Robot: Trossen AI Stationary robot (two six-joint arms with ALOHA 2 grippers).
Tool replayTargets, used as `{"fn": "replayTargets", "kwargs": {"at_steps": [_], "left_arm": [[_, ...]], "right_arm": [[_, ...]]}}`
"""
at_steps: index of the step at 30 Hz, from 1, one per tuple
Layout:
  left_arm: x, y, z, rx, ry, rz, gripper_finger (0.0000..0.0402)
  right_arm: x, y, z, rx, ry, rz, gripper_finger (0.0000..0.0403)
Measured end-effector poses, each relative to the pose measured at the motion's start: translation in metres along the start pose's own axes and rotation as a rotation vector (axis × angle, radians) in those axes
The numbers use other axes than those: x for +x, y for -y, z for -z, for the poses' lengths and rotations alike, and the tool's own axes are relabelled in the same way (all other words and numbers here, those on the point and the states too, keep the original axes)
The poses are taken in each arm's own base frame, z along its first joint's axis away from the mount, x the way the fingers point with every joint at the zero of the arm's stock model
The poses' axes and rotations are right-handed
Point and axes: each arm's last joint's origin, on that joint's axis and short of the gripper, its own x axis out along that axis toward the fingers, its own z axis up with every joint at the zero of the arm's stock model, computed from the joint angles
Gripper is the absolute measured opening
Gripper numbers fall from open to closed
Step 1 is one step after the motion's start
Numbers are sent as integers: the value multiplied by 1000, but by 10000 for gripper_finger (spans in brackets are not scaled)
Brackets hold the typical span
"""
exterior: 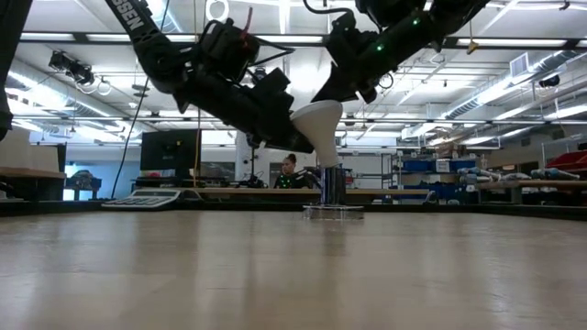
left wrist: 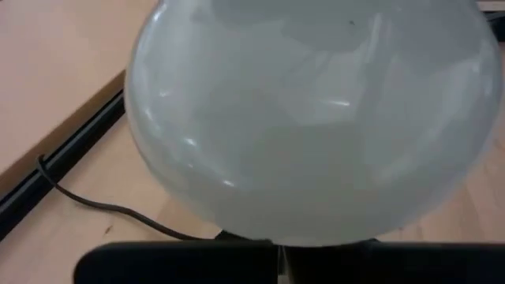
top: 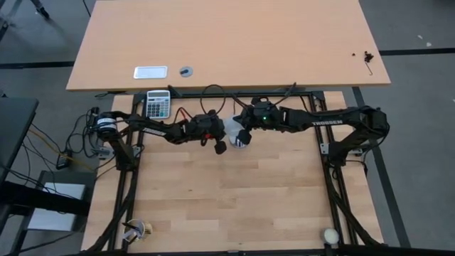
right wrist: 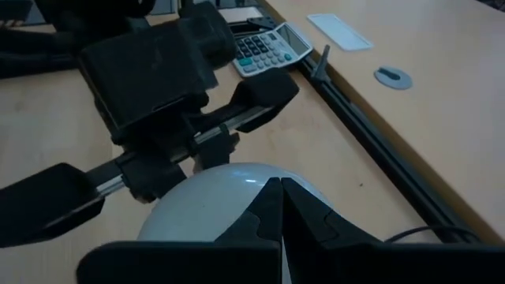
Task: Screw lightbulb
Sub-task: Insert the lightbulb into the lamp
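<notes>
The lightbulb (exterior: 320, 124) stands base-down over the socket (exterior: 333, 188) near the far edge of the light wooden desk (top: 234, 206), dome up and leaning a little toward the left arm in the low view. Its narrow base meets the top of the socket's dark collar; how deep the threads have gone cannot be read from these views.

Left gripper (exterior: 298, 137) comes in low from the side and presses against the bulb's dome; its jaws read as clenched. The left wrist view is filled by the white dome, so the gripper is hard up against the glass, but whether the bulb sits between the jaws or is only pushed by them cannot be told.

Right gripper (right wrist: 280, 207) hangs just over the dome from the other side, jaws pinched together with nothing between them, tips at or barely above the glass.

A calculator (top: 158, 104) lies at the far edge, well left of the socket. The socket's black cord (left wrist: 87, 201) trails across the wood.

Judgement: bulb is seated on the socket, so placement is done. Turning it home looks unfinished given the lean. Left: straighten, twist until snug, let go.
</notes>
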Motion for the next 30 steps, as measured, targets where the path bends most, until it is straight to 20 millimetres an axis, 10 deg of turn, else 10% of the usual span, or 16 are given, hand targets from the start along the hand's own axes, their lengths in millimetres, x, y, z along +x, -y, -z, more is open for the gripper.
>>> {"fn": "replayTargets", "kwargs": {"at_steps": [30], "left_arm": [[2, 0, -22, 31, 33, 24, 7]], "right_arm": [[-25, -10, 12, -29, -76, 98, 9]]}}
